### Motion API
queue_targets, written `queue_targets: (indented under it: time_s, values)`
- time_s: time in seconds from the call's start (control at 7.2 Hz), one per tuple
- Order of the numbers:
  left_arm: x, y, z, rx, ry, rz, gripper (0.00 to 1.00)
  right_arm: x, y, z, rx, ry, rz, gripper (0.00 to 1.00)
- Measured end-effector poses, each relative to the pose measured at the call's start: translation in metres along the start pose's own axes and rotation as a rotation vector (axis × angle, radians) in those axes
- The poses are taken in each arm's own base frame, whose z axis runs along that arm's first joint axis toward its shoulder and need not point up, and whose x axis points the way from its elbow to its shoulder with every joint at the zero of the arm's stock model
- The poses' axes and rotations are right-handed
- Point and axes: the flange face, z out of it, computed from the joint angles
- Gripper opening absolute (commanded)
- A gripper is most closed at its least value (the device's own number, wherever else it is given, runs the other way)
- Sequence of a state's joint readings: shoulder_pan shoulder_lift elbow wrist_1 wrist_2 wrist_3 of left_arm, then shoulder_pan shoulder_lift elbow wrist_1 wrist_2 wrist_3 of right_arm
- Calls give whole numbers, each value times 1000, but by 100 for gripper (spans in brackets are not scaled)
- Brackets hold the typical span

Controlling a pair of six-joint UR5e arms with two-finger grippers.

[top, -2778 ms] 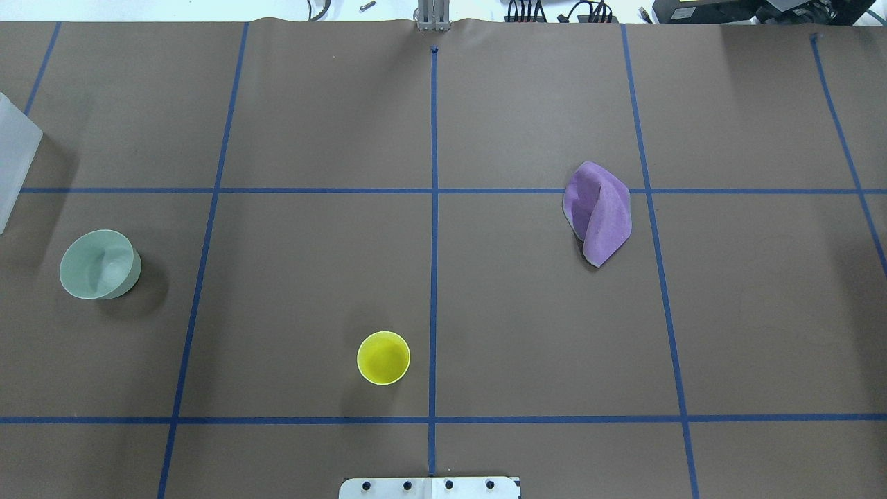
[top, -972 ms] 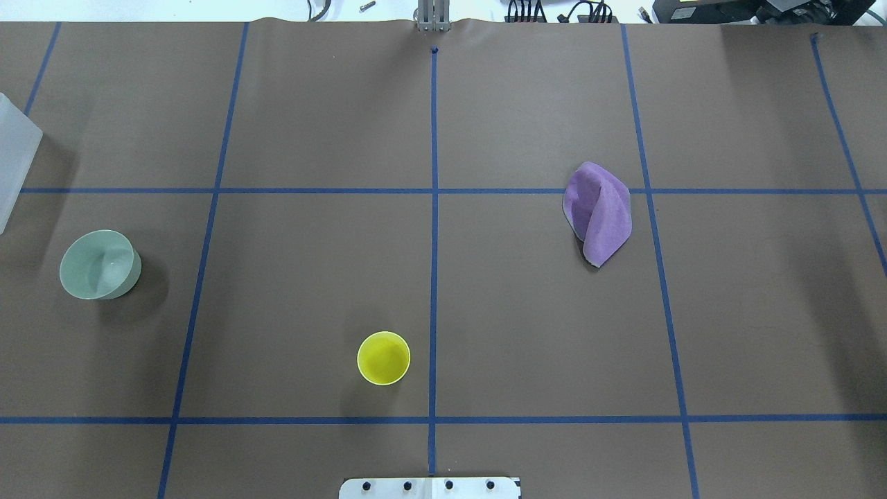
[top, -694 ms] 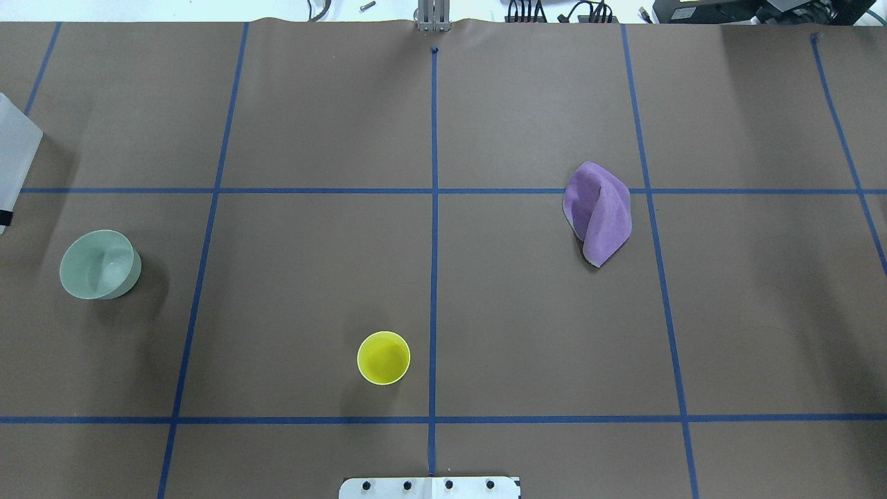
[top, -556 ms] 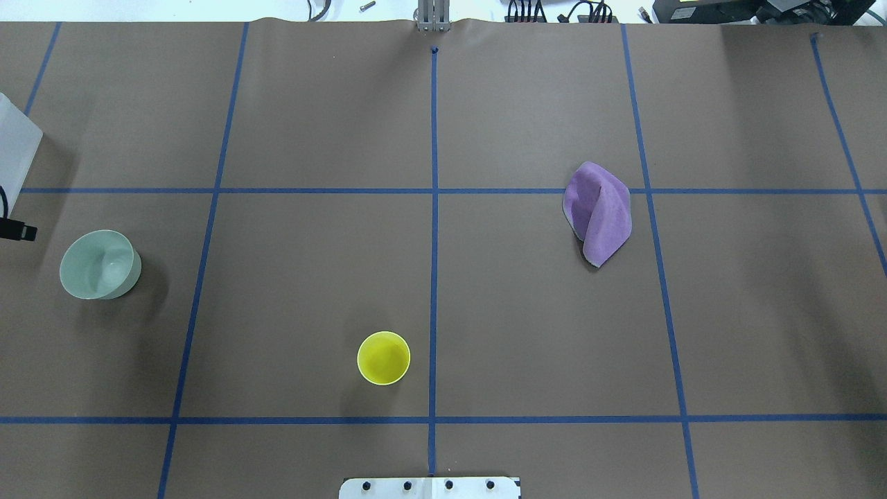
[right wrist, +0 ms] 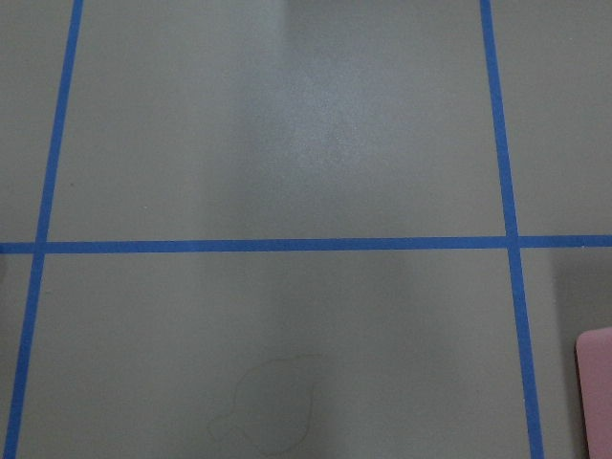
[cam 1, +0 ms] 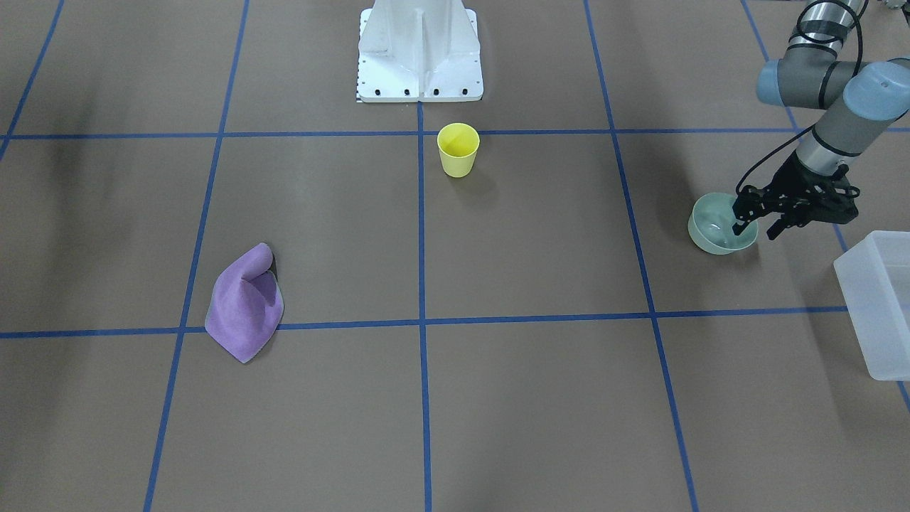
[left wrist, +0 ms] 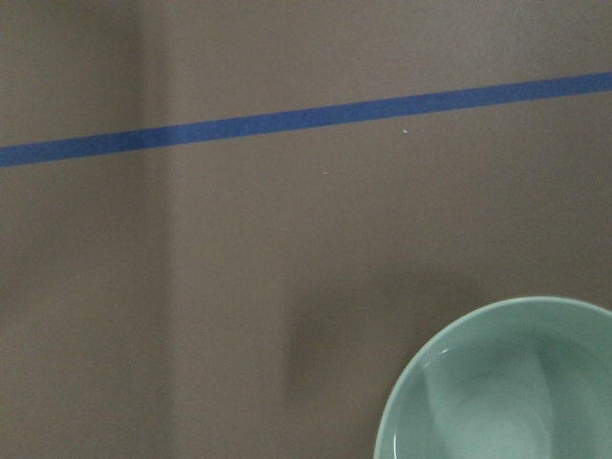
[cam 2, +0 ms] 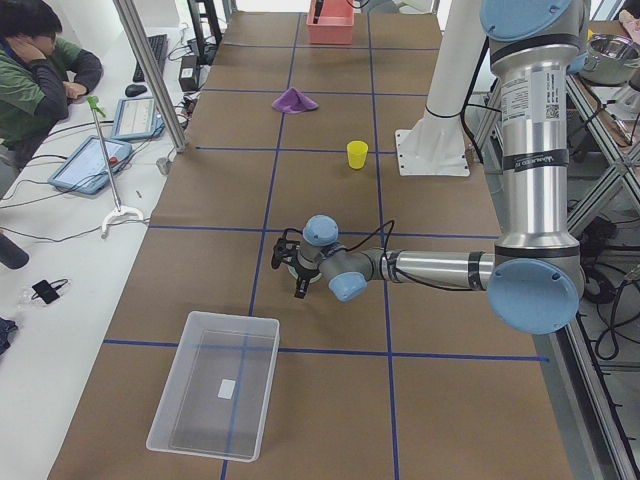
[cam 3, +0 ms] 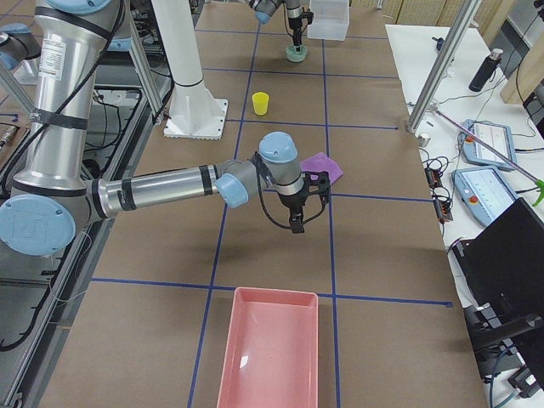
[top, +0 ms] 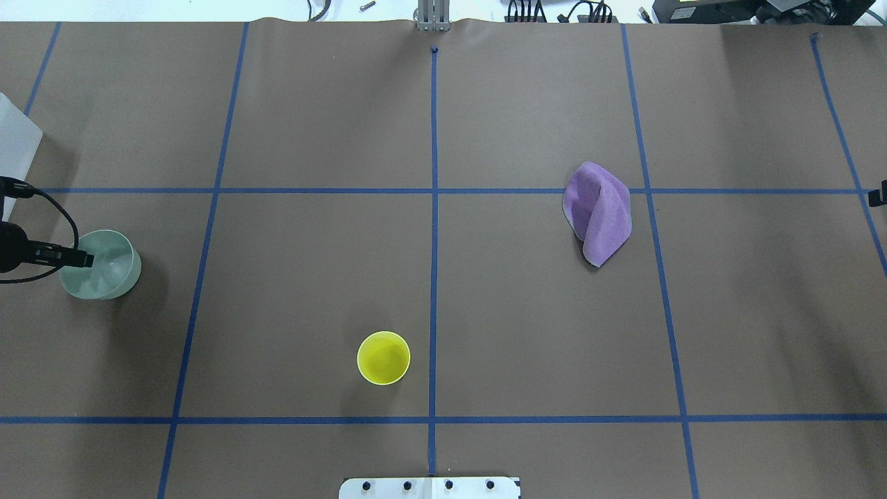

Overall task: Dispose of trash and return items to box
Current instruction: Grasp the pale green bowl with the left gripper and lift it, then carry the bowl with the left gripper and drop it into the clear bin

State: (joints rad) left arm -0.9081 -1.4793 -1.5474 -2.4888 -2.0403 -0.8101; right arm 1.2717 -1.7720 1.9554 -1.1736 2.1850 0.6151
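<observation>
The pale mint-green bowl (cam 1: 714, 233) (top: 104, 274) stands upright near the table's left end and fills the lower right corner of the left wrist view (left wrist: 516, 392). My left gripper (cam 1: 754, 232) hangs open at the bowl, with one finger (top: 73, 259) over its rim and the other outside it. The yellow cup (cam 1: 458, 151) (top: 383, 357) stands upright near the robot base. The translucent box (cam 1: 878, 299) (cam 2: 215, 385) lies beyond the bowl at the table's end. My right gripper (cam 3: 297, 219) hovers over bare table; I cannot tell its state. No trash shows.
A crumpled purple cloth (top: 599, 211) (cam 1: 245, 306) lies on the right half. A pink bin (cam 3: 270, 353) sits at the table's right end. The white robot base (cam 1: 419, 50) stands at the near edge. A person sits at a side desk (cam 2: 40, 70).
My left arm has come in from the overhead view's left edge and reached the bowl. A dark piece of the right arm now shows at that view's right edge.
</observation>
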Motion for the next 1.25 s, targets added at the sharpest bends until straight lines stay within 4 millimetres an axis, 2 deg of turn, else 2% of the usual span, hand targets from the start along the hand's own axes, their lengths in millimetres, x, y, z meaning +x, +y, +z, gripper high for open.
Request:
queue_targets:
  time_s: [0.42,0.56,0.69,0.83,1.11,1.25]
  values:
    - [16,-6,-5,2,41,16,0,0,0,1,2,5,-3,100]
    - [24,-7,-16,-13,81,19,0,0,1,1,2,6,-3,100]
    - [22,-16,-35,-11,120,7,0,0,1,2,0,6,-3,100]
    - [7,-31,-62,11,142,-27,0,-1,1,2,0,6,-3,100]
    - [-44,-58,-118,58,151,-125,0,-2,2,4,-4,4,-6,100]
    - [-67,-69,-138,76,126,-124,0,-3,2,4,-6,3,-8,100]
